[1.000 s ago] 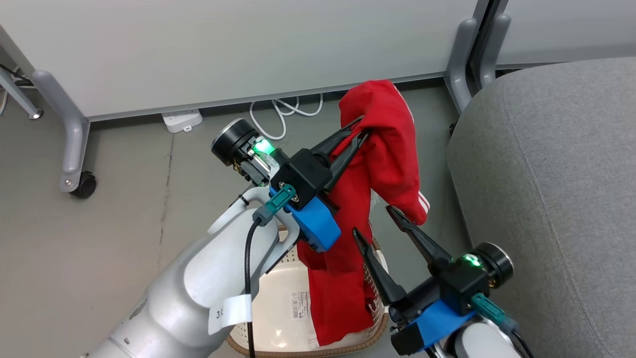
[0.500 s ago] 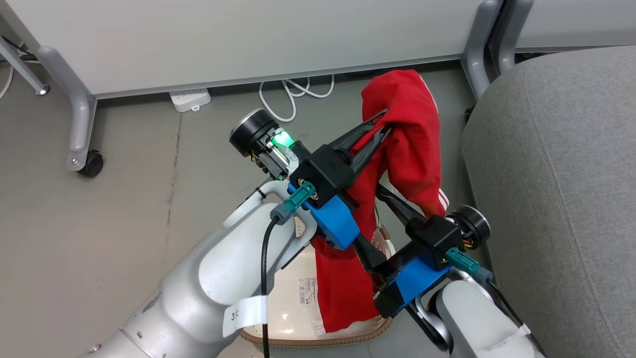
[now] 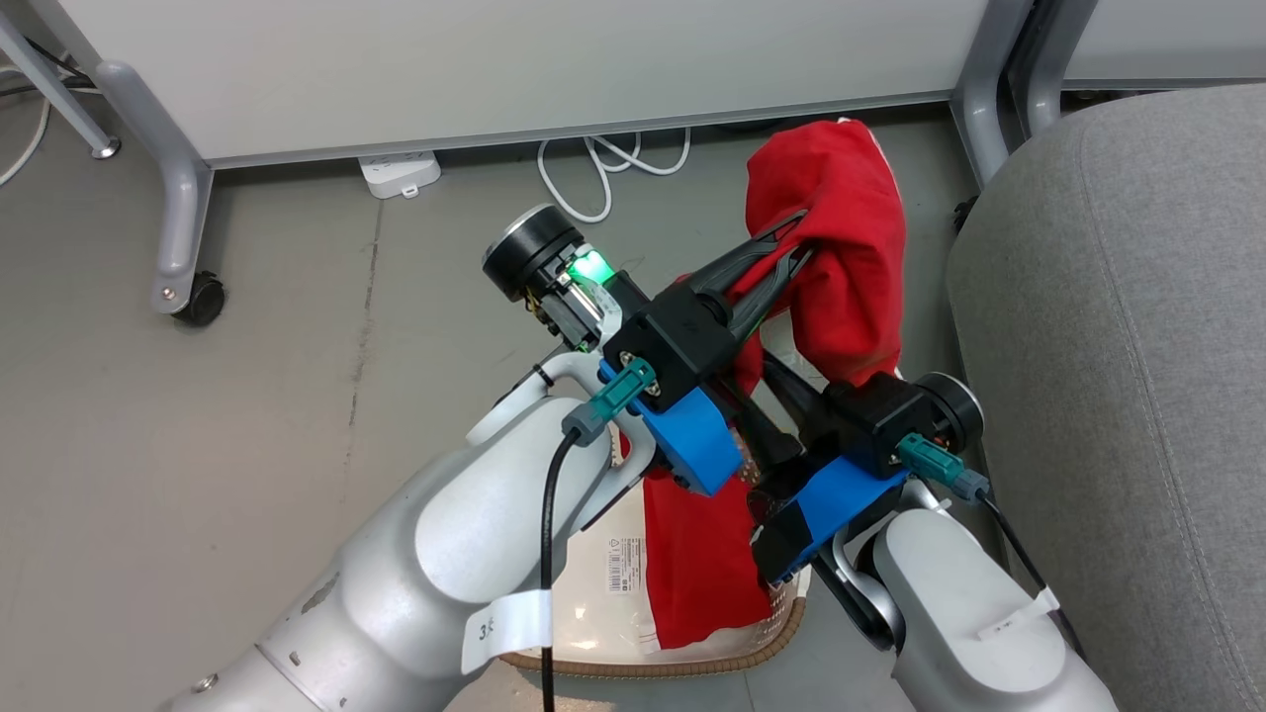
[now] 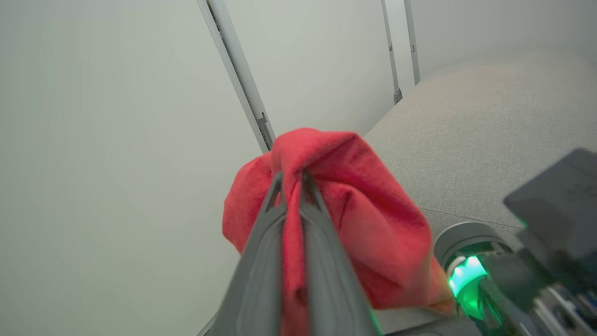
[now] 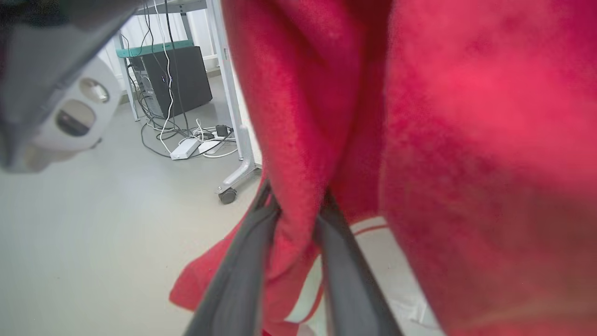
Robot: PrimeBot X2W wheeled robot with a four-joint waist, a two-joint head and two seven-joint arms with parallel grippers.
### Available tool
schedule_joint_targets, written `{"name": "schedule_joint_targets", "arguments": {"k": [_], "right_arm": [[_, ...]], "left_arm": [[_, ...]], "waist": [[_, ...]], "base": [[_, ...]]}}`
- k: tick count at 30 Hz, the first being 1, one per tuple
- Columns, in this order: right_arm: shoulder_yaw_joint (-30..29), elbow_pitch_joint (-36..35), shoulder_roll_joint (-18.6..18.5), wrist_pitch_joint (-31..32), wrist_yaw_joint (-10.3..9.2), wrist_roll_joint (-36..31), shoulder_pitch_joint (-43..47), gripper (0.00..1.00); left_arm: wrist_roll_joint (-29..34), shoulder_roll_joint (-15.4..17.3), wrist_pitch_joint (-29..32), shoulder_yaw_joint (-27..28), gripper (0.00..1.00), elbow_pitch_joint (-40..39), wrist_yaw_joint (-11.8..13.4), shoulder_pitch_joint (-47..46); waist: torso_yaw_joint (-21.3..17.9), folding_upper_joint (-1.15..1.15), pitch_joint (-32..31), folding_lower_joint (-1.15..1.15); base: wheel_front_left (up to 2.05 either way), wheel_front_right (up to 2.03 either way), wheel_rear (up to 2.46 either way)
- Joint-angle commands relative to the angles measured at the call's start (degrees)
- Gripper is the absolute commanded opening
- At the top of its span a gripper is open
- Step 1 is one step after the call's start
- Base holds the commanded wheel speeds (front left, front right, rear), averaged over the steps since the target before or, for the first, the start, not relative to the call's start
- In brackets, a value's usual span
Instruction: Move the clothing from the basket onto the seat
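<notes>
The left gripper (image 4: 292,179), its two long dark fingers pressed close together, is clamped on a bunched fold of a bright red soft fabric garment with white trim (image 3: 841,237) and holds it up in the air. The right gripper (image 5: 296,205) sits lower and just to the right. Its fingers are a little apart and closed on a hanging fold of the same garment, with red cloth filling the gap and touching both fingers.

The garment drapes over the left gripper's fingers in a rounded hump. From there it hangs straight down, and its lower end lies inside an oval cream-white plastic basket with a brown woven-look rim (image 3: 584,613) on the floor below the arms. A barcode sticker (image 3: 620,565) shows on the basket's inner wall, beside the red cloth.

To the robot's right, a large light grey woven-fabric seat cushion with a rounded corner (image 3: 1137,346) stands near the lifted garment. A strip of floor separates the two.

Beyond them are the grey floor (image 3: 277,425), a white panel on grey legs with a black castor (image 3: 203,302), a white power strip (image 3: 399,173) and a looped white cable (image 3: 613,163).
</notes>
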Motion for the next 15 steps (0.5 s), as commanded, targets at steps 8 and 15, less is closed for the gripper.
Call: {"name": "schedule_joint_targets", "arguments": {"k": [8, 15], "right_arm": [[0.3, 0.33, -0.04, -0.22, 0.03, 0.29, -0.92, 0.0], [0.73, 0.39, -0.03, -0.22, 0.02, 0.39, -0.64, 0.0]], "left_arm": [[0.09, 0.0, -0.3, 0.35, 0.0, -0.12, -0.08, -0.65], [0.23, 0.1, -0.3, 0.6, 0.0, -0.18, -0.08, -0.53]], "waist": [[-0.19, 0.0, -0.25, 0.0], [-0.37, 0.0, -0.44, 0.0]], "base": [[0.0, 0.0, 0.0], [0.0, 0.0, 0.0]]}}
